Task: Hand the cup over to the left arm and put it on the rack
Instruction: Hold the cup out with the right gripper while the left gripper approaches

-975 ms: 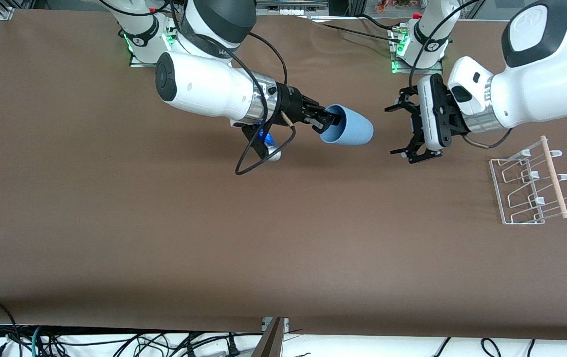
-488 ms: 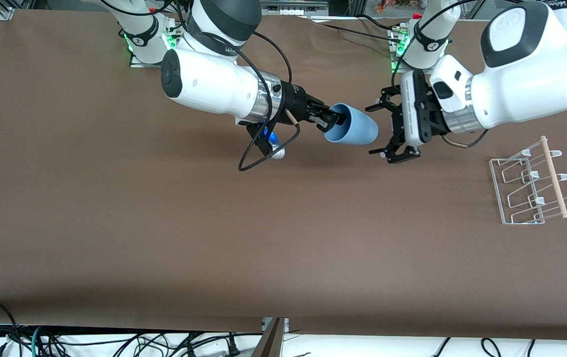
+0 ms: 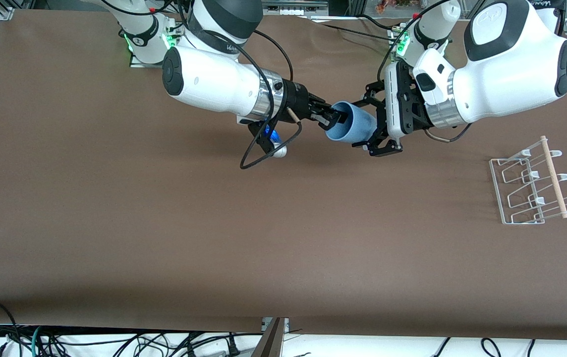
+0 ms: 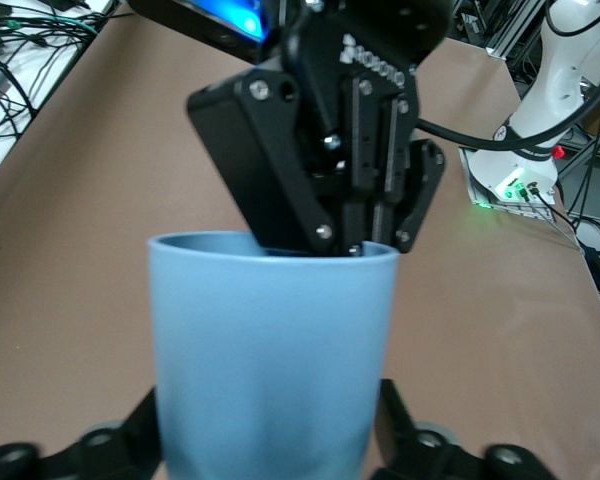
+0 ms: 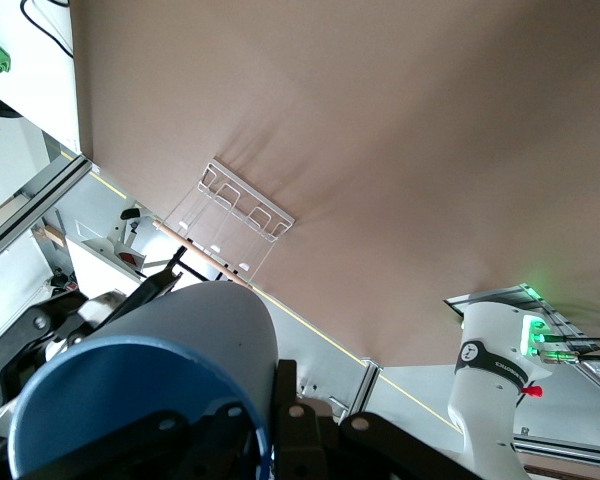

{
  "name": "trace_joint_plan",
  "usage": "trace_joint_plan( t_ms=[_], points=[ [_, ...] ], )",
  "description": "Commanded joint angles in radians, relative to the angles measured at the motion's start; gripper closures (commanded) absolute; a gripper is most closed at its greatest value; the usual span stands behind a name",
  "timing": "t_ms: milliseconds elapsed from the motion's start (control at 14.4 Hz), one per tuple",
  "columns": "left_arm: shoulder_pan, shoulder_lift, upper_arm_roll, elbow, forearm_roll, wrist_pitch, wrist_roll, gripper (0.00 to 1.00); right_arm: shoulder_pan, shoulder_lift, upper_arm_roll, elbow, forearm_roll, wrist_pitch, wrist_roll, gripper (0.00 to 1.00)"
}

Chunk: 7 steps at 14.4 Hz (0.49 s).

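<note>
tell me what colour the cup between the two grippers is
Plain light blue cup, no pattern; the left wrist view shows it best.

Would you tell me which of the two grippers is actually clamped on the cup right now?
The right gripper, pinching the rim of the cup. The left gripper is open, its fingers either side of the cup's base.

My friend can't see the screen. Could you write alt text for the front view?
Two white robot arms meet in mid-air over a brown table: the right gripper holds a light blue cup by its rim while the open left gripper straddles its base. A white wire rack sits toward the left arm's end.
</note>
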Motion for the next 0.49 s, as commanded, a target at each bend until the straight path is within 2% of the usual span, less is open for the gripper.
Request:
trace_joint_plan(
  t_ms=[0, 70, 279, 348, 418],
  points=[
    [0.006, -0.015, -0.011, -0.035, -0.031, -0.001, 0.034, 0.82, 0.002, 0.021, 0.004, 0.051, 0.018, 0.011, 0.011, 1.00],
    [0.006, -0.015, -0.011, -0.035, -0.031, -0.003, 0.034, 0.88, 0.001, 0.021, 0.003, 0.051, 0.018, 0.011, 0.011, 1.00],
    [0.006, -0.012, -0.011, -0.028, -0.033, -0.004, 0.033, 0.88, 0.001, 0.021, 0.003, 0.056, 0.018, 0.011, 0.001, 1.00],
    [0.008, -0.014, -0.011, -0.030, -0.033, -0.007, 0.033, 0.88, -0.004, 0.023, 0.003, 0.054, 0.019, 0.011, -0.002, 0.93],
    [0.008, -0.014, -0.011, -0.028, -0.033, -0.010, 0.034, 0.88, -0.007, 0.021, 0.003, 0.054, 0.019, 0.011, -0.001, 0.74]
  ],
)
